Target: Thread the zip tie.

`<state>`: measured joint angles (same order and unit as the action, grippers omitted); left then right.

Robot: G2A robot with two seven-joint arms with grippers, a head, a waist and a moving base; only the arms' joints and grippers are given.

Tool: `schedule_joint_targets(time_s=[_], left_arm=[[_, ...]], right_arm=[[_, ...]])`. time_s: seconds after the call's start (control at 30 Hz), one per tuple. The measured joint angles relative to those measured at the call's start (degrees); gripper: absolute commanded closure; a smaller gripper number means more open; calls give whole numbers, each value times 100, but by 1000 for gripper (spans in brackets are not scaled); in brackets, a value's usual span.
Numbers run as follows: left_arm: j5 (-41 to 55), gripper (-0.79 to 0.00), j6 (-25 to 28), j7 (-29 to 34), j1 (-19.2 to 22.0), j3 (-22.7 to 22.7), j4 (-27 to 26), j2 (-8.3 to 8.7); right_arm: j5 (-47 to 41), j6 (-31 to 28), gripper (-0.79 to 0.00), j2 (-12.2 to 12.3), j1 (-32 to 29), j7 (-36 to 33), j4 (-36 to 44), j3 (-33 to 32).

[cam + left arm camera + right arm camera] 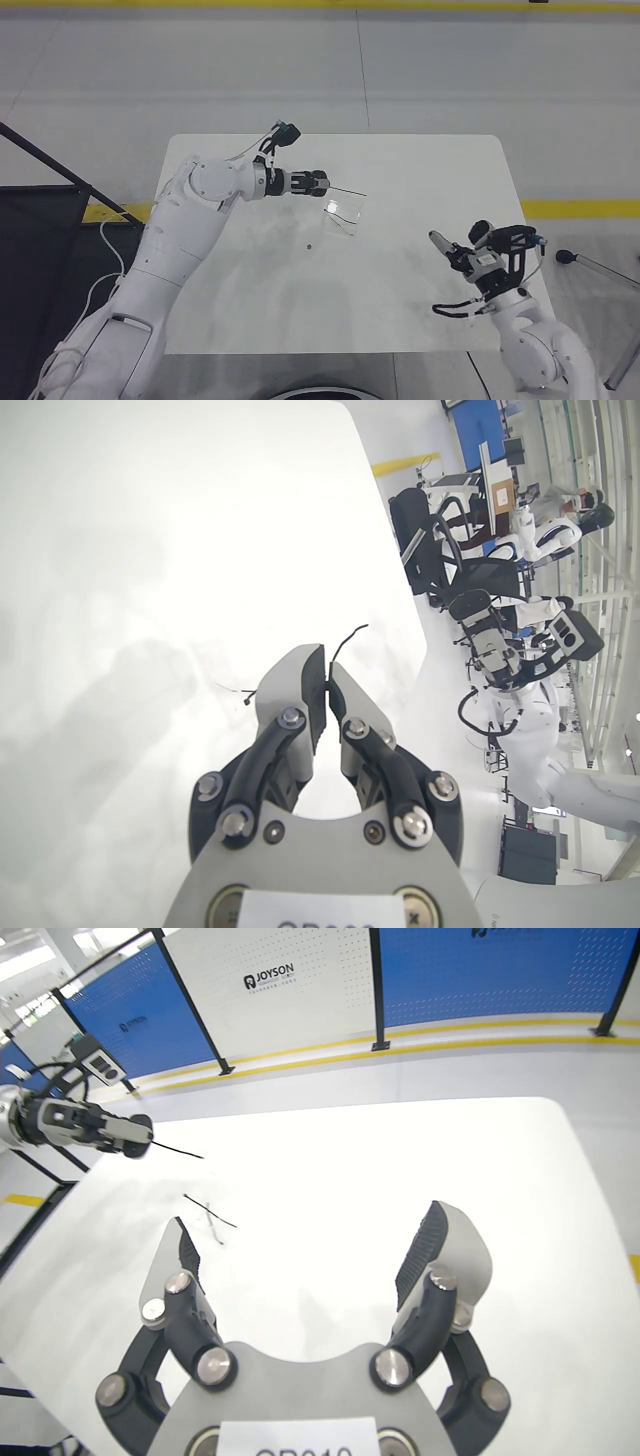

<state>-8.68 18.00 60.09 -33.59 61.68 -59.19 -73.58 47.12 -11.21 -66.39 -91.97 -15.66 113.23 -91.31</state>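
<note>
Zip tie [344,641]: thin black strip held up off the worktop [420,300]. One end is pinched; the free end pokes out past the tips with a slight curl, out over the middle of the worktop.
Handling: looks very light, springy, smooth plastic. My guess is it bends at a touch and slides in a loose pinch, so the tail will wobble.
Where to hold: a second grip looks best close to the free end with a short overhang, so the tip stays steerable. Flat faces against the pads, not the edges.
Locking head: too small to tell which end carries it.
Left fingers [312,680]: closed together on the tie, with the strip caught between the pads near the tips.
Right fingers [430,1248]: spread wide apart with nothing between them. They hover over the worktop's right side, on the robot's side, well apart from the tie.
Loose bits: thin dark strip [210,1211] and pale strip [215,1226] lying crossed on the worktop, under the held tie. Can't tell if they're another tie or offcuts.
Risk: judged only, the tip may flick aside if taken far from its end. A firm squeeze should not hurt it, and a weak one may let it slip.
</note>
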Motion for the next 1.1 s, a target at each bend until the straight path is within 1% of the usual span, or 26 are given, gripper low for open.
schedule_joint_targets(time_s=[0.07,0.1,0.4,0.5,0.6,0.7,0.73,0.83,0.93,1.0,1.1], left_arm=[[-9,0,-19,7,-119,81,-159,42],[-9,0,-24,7,-141,96,-183,50],[-8,0,-26,5,-139,95,-180,49],[-31,0,-34,-66,-195,84,-242,51],[-110,0,98,-126,-278,31,-456,61],[-259,0,437,-208,-302,-40,-660,70],[-276,0,576,-245,-306,-72,-719,68],[-185,0,831,-233,-251,-170,-756,48],[-124,0,1008,-153,-127,-319,-705,16],[-70,0,1124,-125,-70,-416,-683,-8],[13,0,1225,-55,-22,-516,-634,-28]], right_arm=[[-417,14,-785,3,126,-369,-1,-12],[-471,18,-785,5,148,-468,-1,-19],[-446,17,-785,6,145,-436,0,-20],[-526,-190,-785,10,116,-610,-23,96],[-1234,-418,-785,15,201,-1064,-205,167],[-2409,-428,-785,13,415,-1701,-472,222],[-2867,-362,-785,18,532,-1999,-600,224],[-3798,38,-785,24,870,-2657,-929,272],[-4590,260,-785,22,1169,-3096,-1232,319],[-4773,315,-785,26,1279,-3126,-1363,309],[-4666,385,-785,33,1321,-3006,-1402,296]])
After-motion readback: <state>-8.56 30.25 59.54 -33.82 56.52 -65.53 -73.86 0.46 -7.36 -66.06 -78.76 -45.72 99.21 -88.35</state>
